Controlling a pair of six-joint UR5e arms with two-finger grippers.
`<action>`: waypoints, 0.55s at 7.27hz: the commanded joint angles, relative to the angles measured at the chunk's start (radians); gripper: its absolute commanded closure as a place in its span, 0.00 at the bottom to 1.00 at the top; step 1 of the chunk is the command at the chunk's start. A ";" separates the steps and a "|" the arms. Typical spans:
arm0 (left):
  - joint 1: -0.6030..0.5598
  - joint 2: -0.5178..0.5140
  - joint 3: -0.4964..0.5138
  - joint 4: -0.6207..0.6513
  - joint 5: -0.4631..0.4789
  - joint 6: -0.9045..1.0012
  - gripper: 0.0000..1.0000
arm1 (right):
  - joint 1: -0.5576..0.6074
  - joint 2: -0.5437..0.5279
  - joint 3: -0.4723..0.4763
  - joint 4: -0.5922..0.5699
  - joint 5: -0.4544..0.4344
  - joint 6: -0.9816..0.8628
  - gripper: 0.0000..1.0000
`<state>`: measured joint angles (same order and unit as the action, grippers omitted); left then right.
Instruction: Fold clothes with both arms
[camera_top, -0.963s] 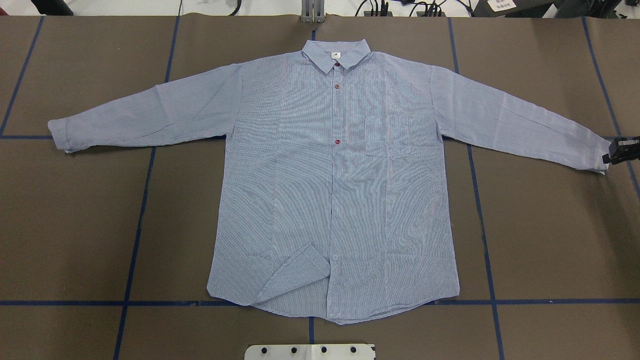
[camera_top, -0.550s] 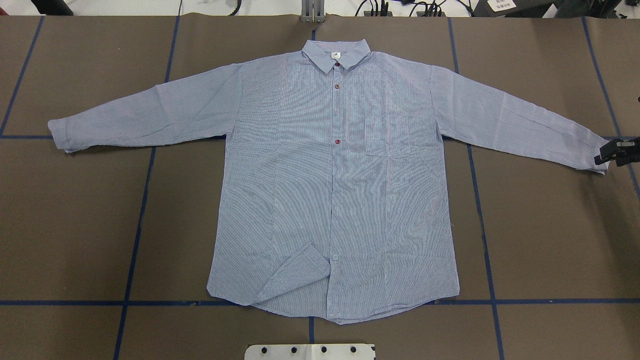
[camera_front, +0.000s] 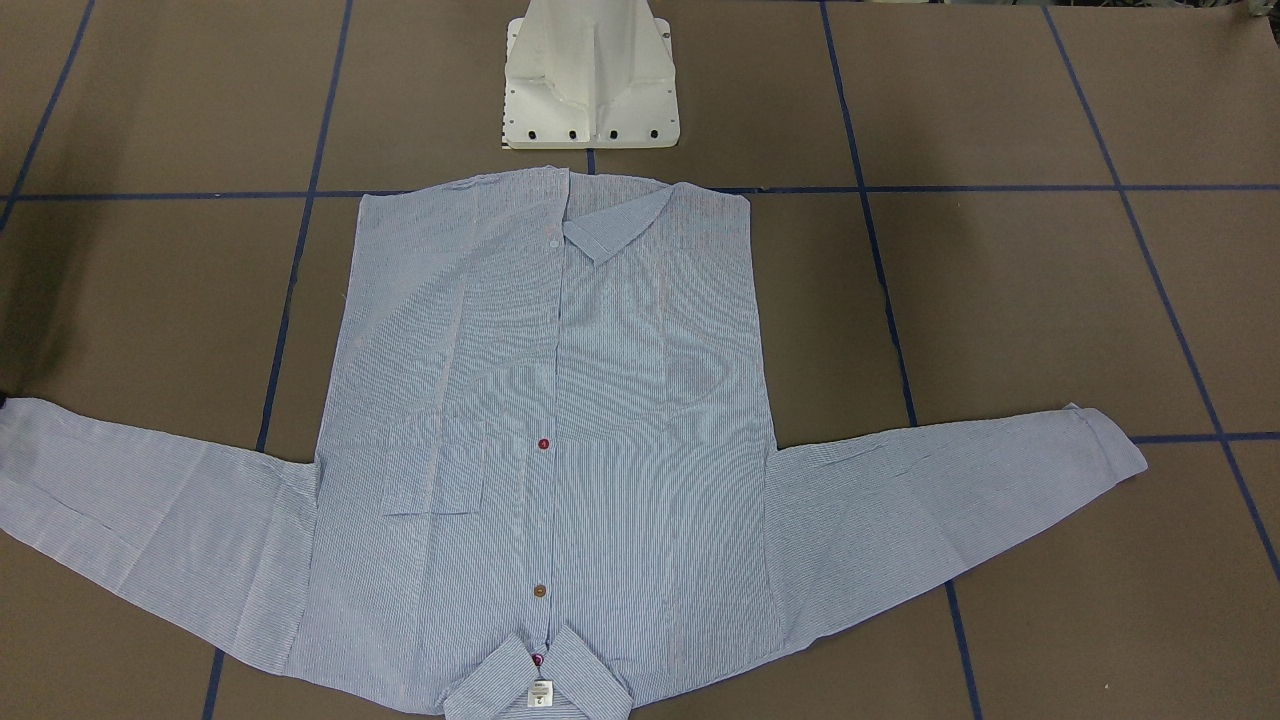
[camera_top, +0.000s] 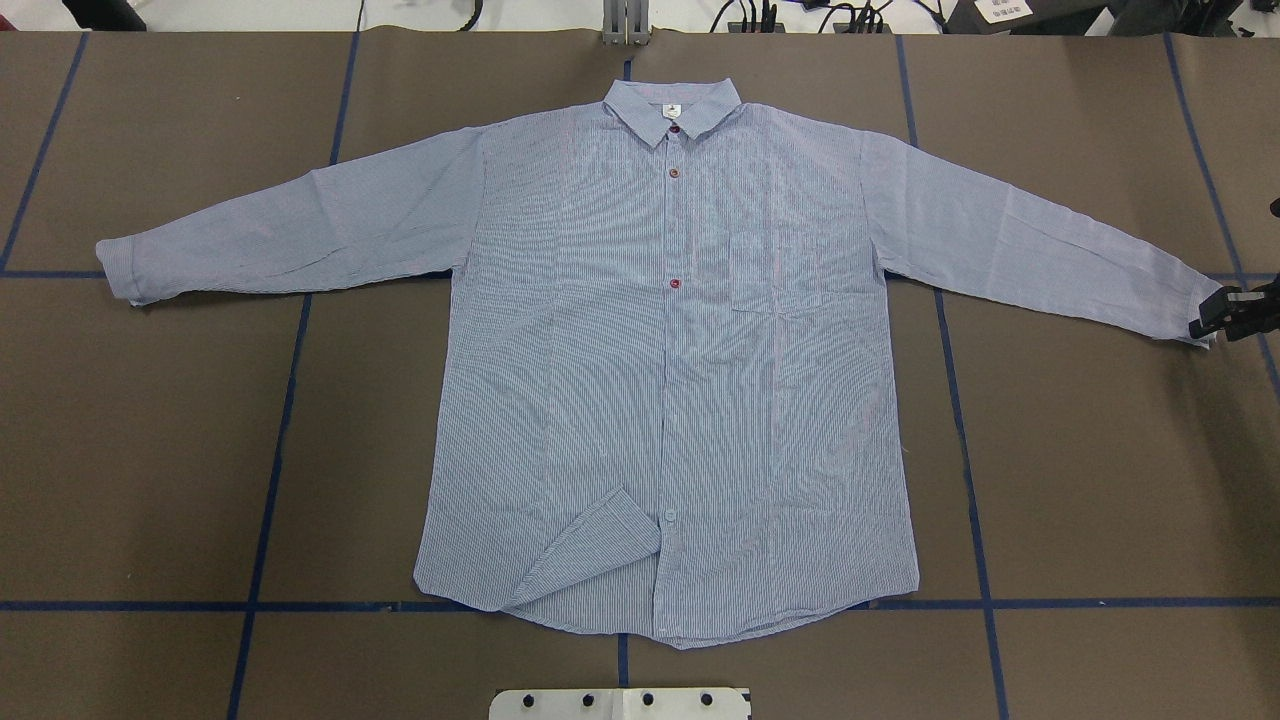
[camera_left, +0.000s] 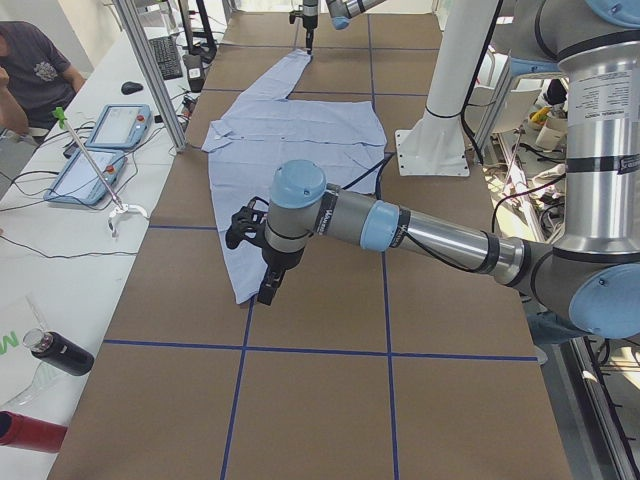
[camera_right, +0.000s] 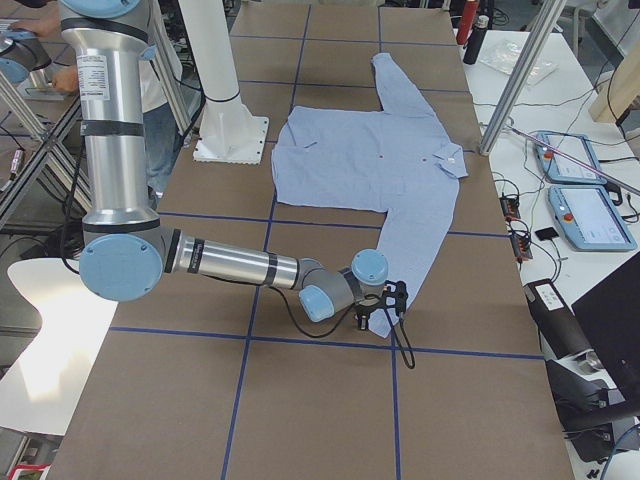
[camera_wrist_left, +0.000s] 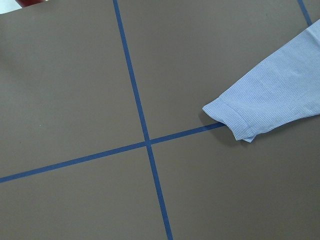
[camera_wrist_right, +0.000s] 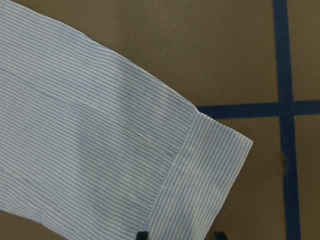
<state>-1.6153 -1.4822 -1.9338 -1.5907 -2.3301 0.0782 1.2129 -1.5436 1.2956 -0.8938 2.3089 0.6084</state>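
Blue-and-white striped cloth, the shirt (camera_top: 660, 350) lies flat and face up on the brown tabletop (camera_top: 150, 450). Its collar is away from the robot and both sleeves stretch out to the sides. One hem corner (camera_top: 590, 545) beside the placket is turned back. Nothing is folded yet, so I judge this the opening step: each arm gets to a sleeve end before the sleeves are brought in over the body.

The right pincer (camera_top: 1200, 322) is low at the right cuff (camera_wrist_right: 200, 175). In its wrist view its two fingertips (camera_wrist_right: 142, 234) stand apart with the cuff's end between them, so it is spread and pinching nothing. The left pincer (camera_left: 268, 288) hangs high above the level of the left cuff (camera_wrist_left: 232, 117), which sits off to one side of that wrist view. This pincer is spread wide.

Next, the right one likely needs to settle onto the cuff and close on the thin cloth. The left should first shift over its own cuff.
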 joint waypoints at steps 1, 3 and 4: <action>0.000 -0.001 -0.001 0.000 0.000 0.002 0.00 | -0.003 0.002 -0.005 -0.001 0.001 0.001 0.49; 0.002 -0.003 -0.001 0.000 0.000 0.000 0.00 | -0.003 0.026 -0.015 -0.040 0.001 -0.001 0.51; 0.000 -0.003 -0.001 0.000 0.000 0.000 0.00 | -0.003 0.030 -0.015 -0.045 0.004 -0.003 0.52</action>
<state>-1.6148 -1.4843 -1.9343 -1.5907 -2.3301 0.0784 1.2101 -1.5229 1.2821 -0.9226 2.3108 0.6073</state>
